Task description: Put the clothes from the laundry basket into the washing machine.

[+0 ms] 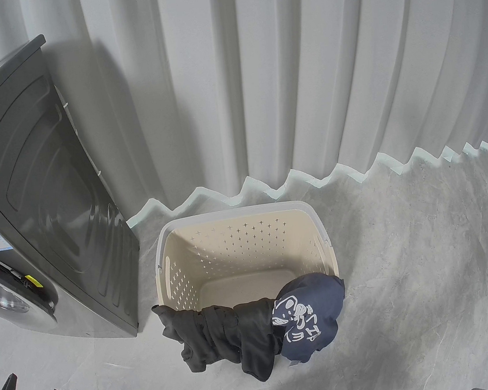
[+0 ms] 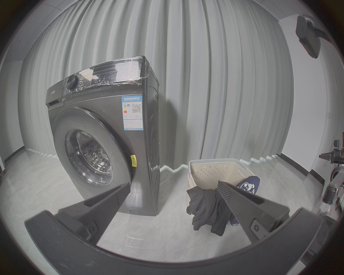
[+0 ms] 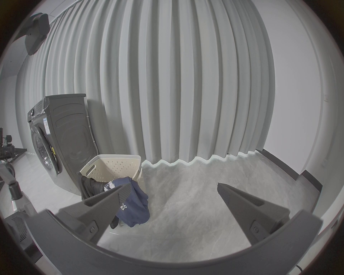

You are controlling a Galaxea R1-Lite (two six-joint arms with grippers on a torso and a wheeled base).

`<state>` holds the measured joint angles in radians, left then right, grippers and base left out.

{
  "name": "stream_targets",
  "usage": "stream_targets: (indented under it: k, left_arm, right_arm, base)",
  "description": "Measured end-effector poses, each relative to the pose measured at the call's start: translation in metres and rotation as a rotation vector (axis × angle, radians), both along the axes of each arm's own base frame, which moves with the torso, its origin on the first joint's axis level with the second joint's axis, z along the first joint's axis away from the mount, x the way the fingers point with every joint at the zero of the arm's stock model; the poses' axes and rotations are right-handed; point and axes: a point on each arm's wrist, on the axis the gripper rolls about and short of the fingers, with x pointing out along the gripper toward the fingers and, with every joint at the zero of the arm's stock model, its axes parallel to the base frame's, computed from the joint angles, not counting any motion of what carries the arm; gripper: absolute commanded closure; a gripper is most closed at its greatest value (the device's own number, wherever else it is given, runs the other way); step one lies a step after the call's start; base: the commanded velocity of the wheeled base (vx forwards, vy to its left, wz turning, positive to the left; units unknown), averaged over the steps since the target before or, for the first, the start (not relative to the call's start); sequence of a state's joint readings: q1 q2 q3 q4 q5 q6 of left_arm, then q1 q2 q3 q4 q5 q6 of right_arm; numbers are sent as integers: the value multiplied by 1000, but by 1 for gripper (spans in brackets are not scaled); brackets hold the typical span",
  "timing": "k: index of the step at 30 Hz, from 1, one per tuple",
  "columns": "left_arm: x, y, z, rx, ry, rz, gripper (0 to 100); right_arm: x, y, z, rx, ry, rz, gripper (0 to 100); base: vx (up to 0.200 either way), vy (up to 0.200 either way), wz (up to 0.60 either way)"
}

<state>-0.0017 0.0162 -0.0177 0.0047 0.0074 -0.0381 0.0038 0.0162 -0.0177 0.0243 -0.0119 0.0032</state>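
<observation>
One black garment (image 1: 225,334), one navy garment (image 1: 312,312) drape one laundry basket (image 1: 244,245); left hand (image 2: 172,185), right hand (image 3: 172,186) gape empty.

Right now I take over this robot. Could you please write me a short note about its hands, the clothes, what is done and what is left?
Left hand: open, empty, held low.
Right hand: open, empty, held low.
Basket: on the floor beside the washing machine.
Black garment and navy garment: both hang over the basket's near rim.
Door: shut.
Done: nothing loaded yet.
Left: open the door, put both garments in.
</observation>
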Motion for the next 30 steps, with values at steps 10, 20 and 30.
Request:
stream_targets:
  k: [10, 20, 30]
  left_arm:
    - [0, 0, 0, 0, 0, 0, 0]
    - [0, 0, 0, 0, 0, 0, 0]
    - [0, 0, 0, 0, 0, 0, 0]
  right_arm:
    - [0, 0, 0, 0, 0, -1, 0]
    - [0, 0, 0, 0, 0, -1, 0]
    - [0, 0, 0, 0, 0, 0, 0]
  base:
    - [60, 0, 0]
    - [120, 0, 0]
    - [120, 0, 0]
